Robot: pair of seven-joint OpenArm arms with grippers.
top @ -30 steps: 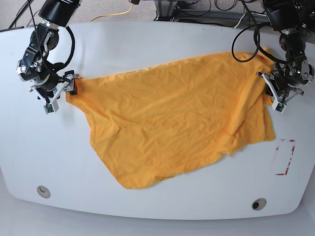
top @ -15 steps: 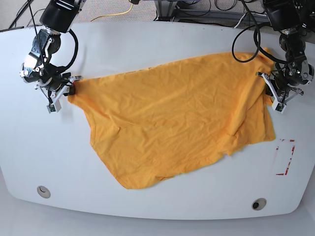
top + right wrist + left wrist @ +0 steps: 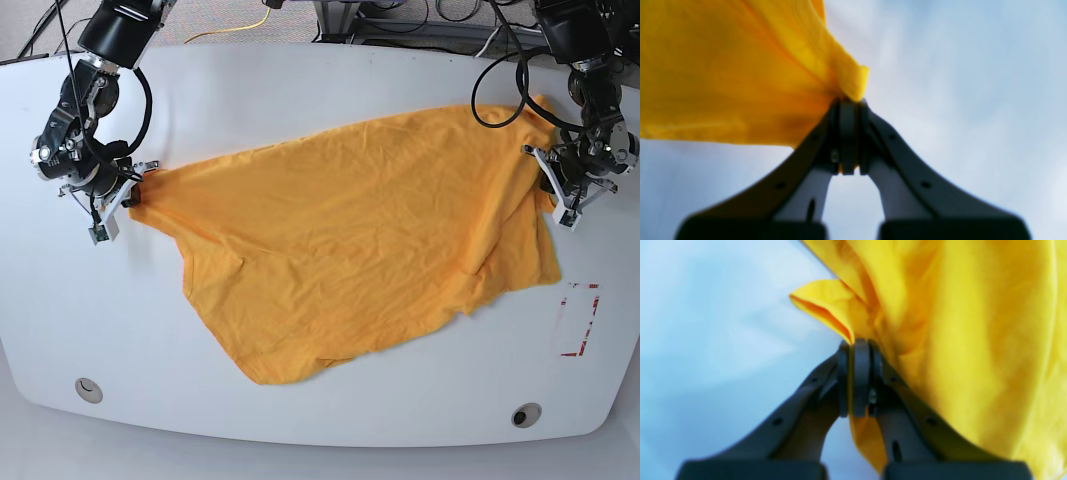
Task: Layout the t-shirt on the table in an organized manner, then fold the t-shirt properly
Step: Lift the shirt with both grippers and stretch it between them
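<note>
- I am seeing the right gripper (image 3: 849, 101) clenching a bunched corner of the t-shirt (image 3: 350, 240); in the right wrist view its jaws are pressing flat together with cloth bulging just past the tips.
- I am seeing the left gripper (image 3: 857, 341) also gripping the t-shirt, with a strip of yellow cloth sandwiched between its closed jaws and a folded lip of fabric curling just above them.
- The t-shirt is lying spread and wrinkled on the table (image 3: 300, 90), stretching between the two grippers, its lower hem sagging away from both toward the near edge.
- I am finding no containers in view, and no readable writing or printing on the cloth side facing up.
- A red tape outline (image 3: 580, 320) is sitting on the table below the left gripper, apart from the cloth.
- Both wrist views are blurring; cloth texture and seams are hard to make out, and I cannot tell which part of the garment each gripper is holding.
</note>
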